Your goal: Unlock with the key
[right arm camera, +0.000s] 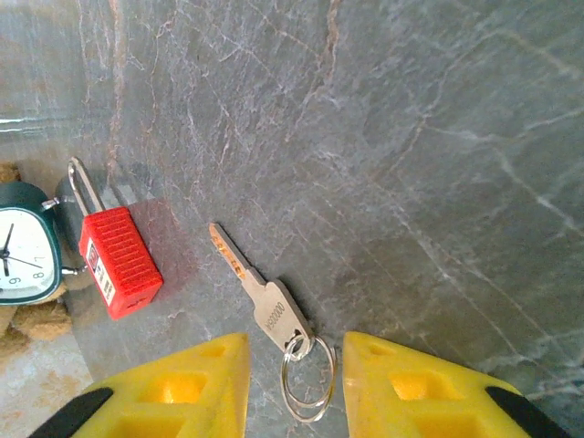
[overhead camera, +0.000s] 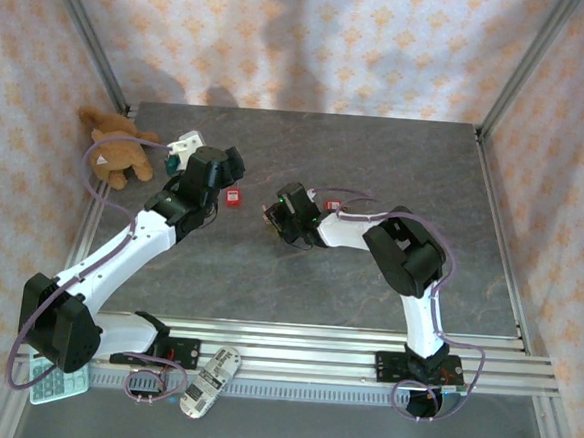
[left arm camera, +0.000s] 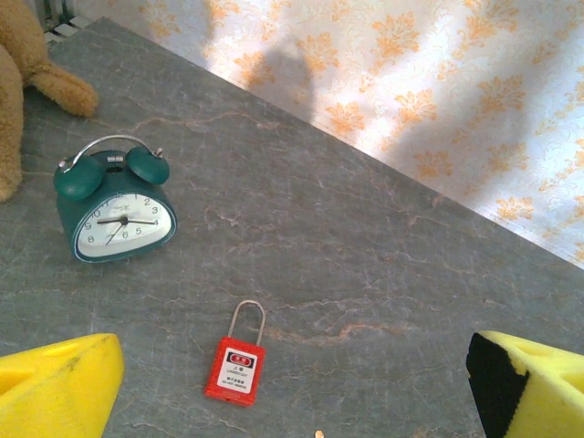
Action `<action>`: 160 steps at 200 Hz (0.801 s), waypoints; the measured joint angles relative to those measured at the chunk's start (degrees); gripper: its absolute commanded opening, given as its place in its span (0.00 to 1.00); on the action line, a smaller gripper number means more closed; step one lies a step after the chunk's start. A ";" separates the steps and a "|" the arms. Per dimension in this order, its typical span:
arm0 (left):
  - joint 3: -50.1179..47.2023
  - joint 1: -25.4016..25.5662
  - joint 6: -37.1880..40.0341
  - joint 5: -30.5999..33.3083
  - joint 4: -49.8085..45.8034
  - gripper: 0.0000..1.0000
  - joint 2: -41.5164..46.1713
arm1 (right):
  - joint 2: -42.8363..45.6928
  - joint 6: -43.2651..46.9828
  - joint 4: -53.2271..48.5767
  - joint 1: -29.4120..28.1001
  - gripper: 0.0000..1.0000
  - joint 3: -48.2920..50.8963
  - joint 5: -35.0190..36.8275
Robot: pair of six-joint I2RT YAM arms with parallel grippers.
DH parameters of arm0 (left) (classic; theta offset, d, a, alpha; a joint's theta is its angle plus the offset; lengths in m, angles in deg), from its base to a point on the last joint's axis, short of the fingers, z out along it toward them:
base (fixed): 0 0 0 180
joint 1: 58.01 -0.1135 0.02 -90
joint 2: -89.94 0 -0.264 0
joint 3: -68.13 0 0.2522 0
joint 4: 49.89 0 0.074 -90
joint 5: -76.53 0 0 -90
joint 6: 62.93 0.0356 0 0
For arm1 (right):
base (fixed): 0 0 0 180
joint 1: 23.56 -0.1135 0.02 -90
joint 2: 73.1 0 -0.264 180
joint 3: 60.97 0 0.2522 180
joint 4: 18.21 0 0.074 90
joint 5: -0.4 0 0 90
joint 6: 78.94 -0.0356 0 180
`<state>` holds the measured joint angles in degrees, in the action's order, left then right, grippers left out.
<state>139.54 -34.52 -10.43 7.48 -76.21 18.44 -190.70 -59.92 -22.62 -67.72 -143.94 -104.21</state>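
While both arms reach over the counter [overhead camera: 368, 284], I record the following.

1. Left jaws: spread wide and holding nothing, with the yellow fingers [left arm camera: 55, 388] at either lower corner of the left wrist view.
2. Red padlock [left arm camera: 235, 369]: flat on the counter, ahead of the left jaws and in line with the gap between their fingers. It touches neither finger, and its shackle points away from the jaws.
3. Right jaws: partly open, gripping nothing, low over the counter.
4. Key [right arm camera: 260, 297]: flat on the counter, apart from the padlock, with its blade pointing away from the right jaws. Its ring [right arm camera: 308, 374] lies in the gap between the right fingers [right arm camera: 173, 388].
5. Green alarm clock [left arm camera: 114, 212]: beyond the padlock, to the left of the left jaws.
6. Teddy bear [overhead camera: 117, 147]: further left, at the counter's edge.
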 measured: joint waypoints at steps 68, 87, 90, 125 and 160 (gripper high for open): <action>0.00 -0.66 0.00 -0.02 0.04 0.98 0.00 | -1.11 -2.08 2.71 -1.33 0.27 0.00 -2.12; 0.00 -0.66 0.00 -0.11 0.15 0.98 0.00 | -1.14 -2.08 2.71 -1.33 0.26 0.00 -2.16; 0.00 -0.66 0.00 -0.17 0.15 0.98 0.00 | -1.14 -2.08 2.71 -1.33 0.26 0.00 -2.16; 0.00 -0.66 0.00 -0.72 0.20 0.98 -0.04 | -1.05 -2.69 4.28 -1.42 0.33 0.79 -2.01; 0.00 -0.68 0.00 -1.05 0.24 0.98 -0.44 | -0.63 -4.35 8.33 -1.73 0.35 2.75 -1.07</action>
<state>139.54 -35.20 -10.43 6.43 -75.97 18.00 -191.34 -64.27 -14.30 -69.45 -141.19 -105.28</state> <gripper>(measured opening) 0.979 0.343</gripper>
